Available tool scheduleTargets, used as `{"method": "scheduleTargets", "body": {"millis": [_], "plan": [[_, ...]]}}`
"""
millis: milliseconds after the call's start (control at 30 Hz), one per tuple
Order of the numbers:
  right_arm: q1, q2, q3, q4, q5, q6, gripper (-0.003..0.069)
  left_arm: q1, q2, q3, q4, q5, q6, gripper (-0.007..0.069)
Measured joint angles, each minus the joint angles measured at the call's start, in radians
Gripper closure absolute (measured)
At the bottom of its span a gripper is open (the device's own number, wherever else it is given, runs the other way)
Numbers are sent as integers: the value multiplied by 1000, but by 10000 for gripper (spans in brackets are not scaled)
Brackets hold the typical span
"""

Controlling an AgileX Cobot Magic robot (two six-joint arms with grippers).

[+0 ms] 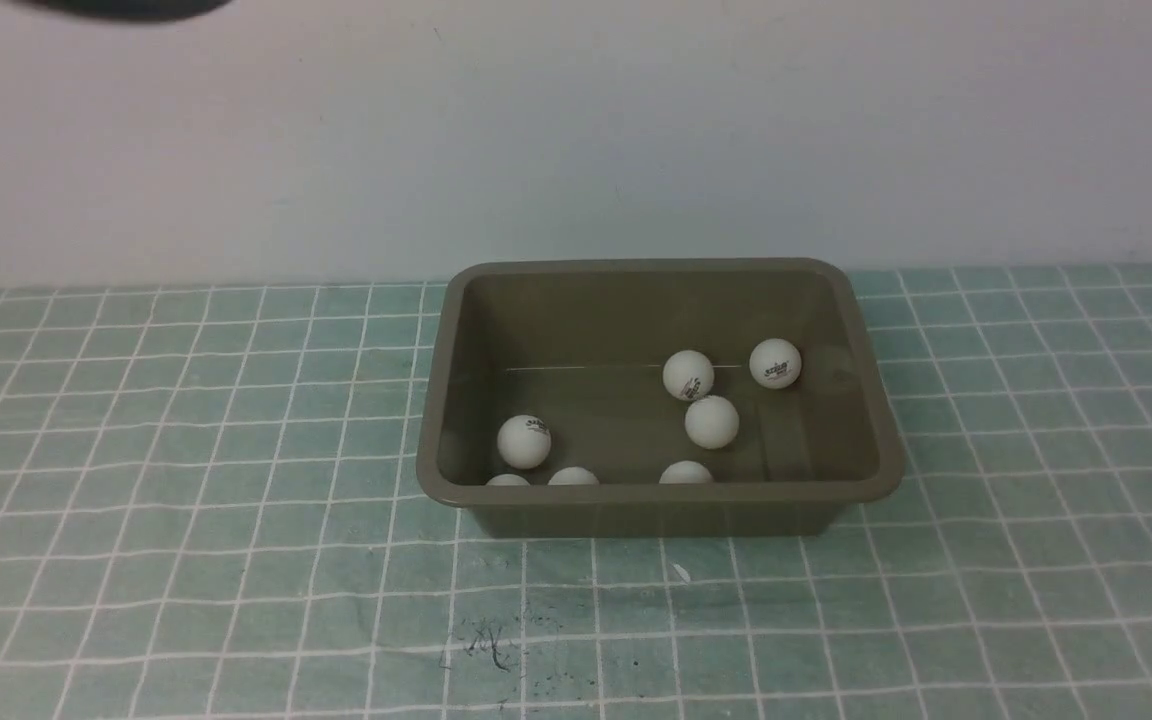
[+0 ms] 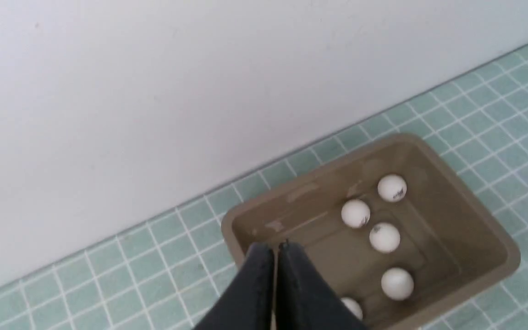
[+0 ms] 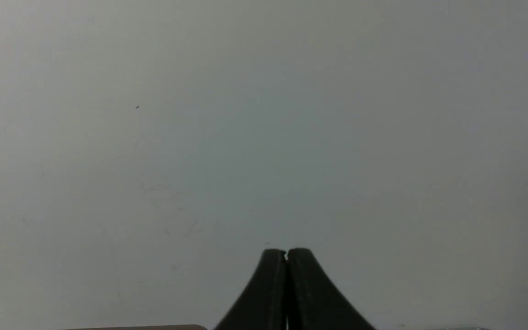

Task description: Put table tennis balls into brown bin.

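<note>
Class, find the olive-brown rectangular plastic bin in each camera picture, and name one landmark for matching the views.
Front view: the olive-brown rectangular plastic bin sits right of centre on the green checked cloth.
Left wrist view: it lies just beyond the shut left claw.
Right wrist view: not clearly in it; only the shut right claw.
Shared landmark: the plain white wall.

From the front, the bin hides all but the tops of three balls behind its near wall. A dark blur, cut off by the top edge, I cannot identify. At my left wrist, my left gripper covers part of one ball, and the bin's near side runs out of frame. The print on the balls is too small to read.
</note>
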Motion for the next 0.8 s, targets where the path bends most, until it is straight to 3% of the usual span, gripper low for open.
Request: {"method": "scheduleTargets", "body": {"millis": [200, 400, 633, 800], "plan": [[0, 0, 0, 0, 0, 0, 673, 0, -249, 355, 27, -52, -31, 629], [0, -1, 0, 0, 0, 0, 673, 0, -550, 796, 22, -254, -69, 629], [0, -1, 0, 0, 0, 0, 673, 0, -811, 1080, 22, -357, -133, 629], [0, -1, 0, 0, 0, 0, 673, 0, -974, 1169, 29, -376, -134, 629]]}}
